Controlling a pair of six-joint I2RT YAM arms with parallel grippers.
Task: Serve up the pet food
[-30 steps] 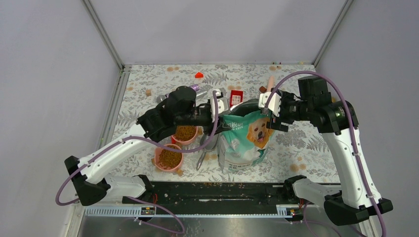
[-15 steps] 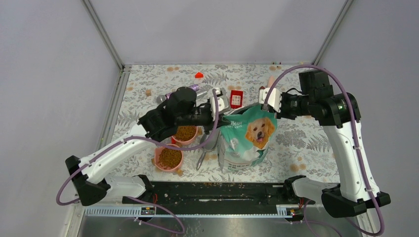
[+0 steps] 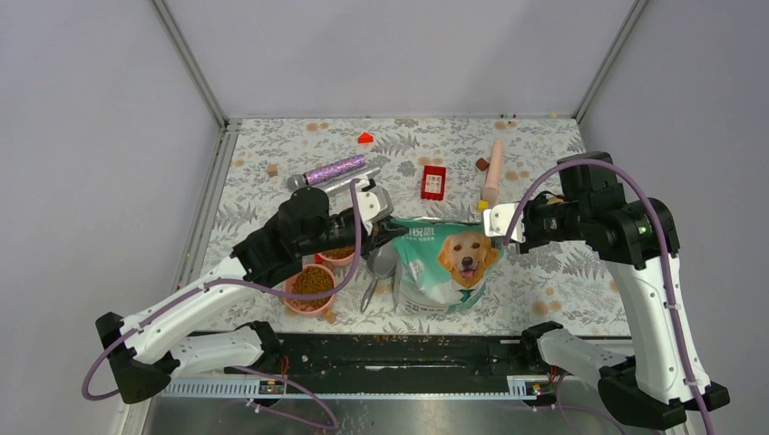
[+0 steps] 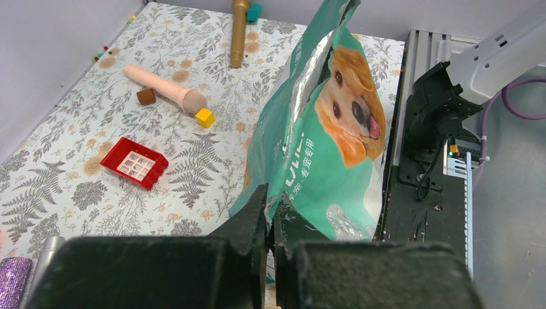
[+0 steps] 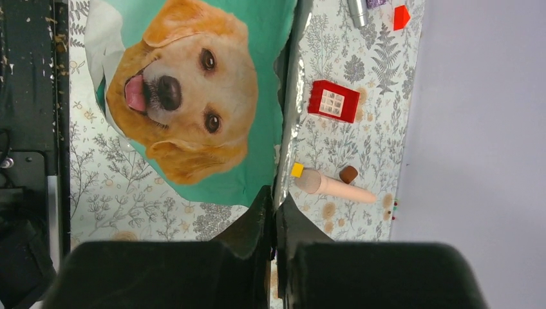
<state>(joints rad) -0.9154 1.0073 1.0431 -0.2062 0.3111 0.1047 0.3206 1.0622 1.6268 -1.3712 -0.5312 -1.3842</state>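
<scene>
on the floral bench [image 3: 562, 272] i see the teal pouch [image 3: 449, 267] propped up by the middle of the near edge, its dog print facing upward. my left hand [image 3: 385, 231] is pinched tight on the pouch's left top edge, and my right hand [image 3: 497, 227] is pinched tight on its right top edge. left of the pouch, the near pink bowl [image 3: 289, 293] and the far pink bowl [image 3: 350, 262] each hold brown kibble [image 3: 313, 283].

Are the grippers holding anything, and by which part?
Both hold the pet food pouch: the left gripper pinches one end of its top edge, the right gripper the other end.
</scene>
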